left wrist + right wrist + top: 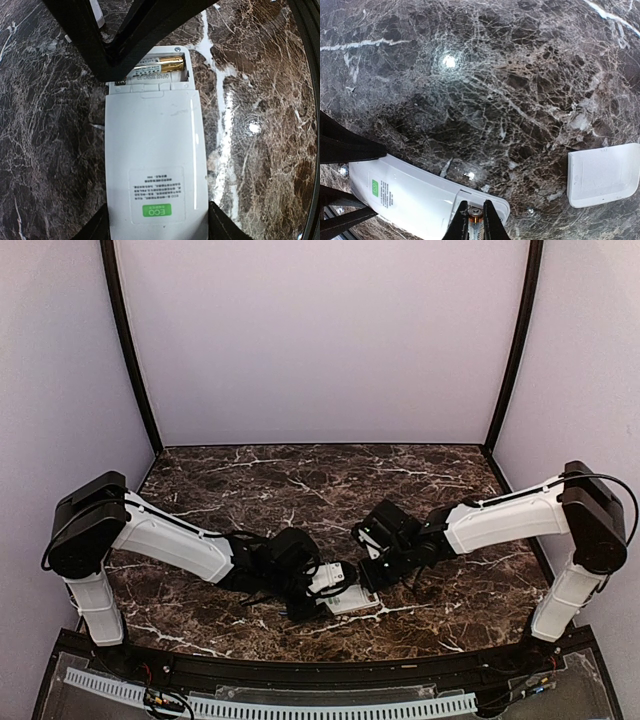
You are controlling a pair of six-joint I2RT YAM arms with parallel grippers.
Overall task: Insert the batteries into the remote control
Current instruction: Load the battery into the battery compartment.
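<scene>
So the remote control (155,165) is lying back-side up on the marble table (260,150), with its green-sticker end sitting right between the tips of the left gripper (159,224). That gripper has it clamped by the long edges, one of its fingers (225,227) pressed against each side, spread just as wide as the body. The battery bay at the end farthest from those fingers is uncovered, and a gold-and-white battery (160,67) is lying in it. The right gripper (475,220) is down over that bay from the opposite side. Its fingers are almost together and pinching the battery, whose metal end shows between the tips in the right wrist view. The loose white cover (602,175) lies flat on the table off to the right of the right fingers, well apart from the remote. From overhead, both grippers meet at the remote.
</scene>
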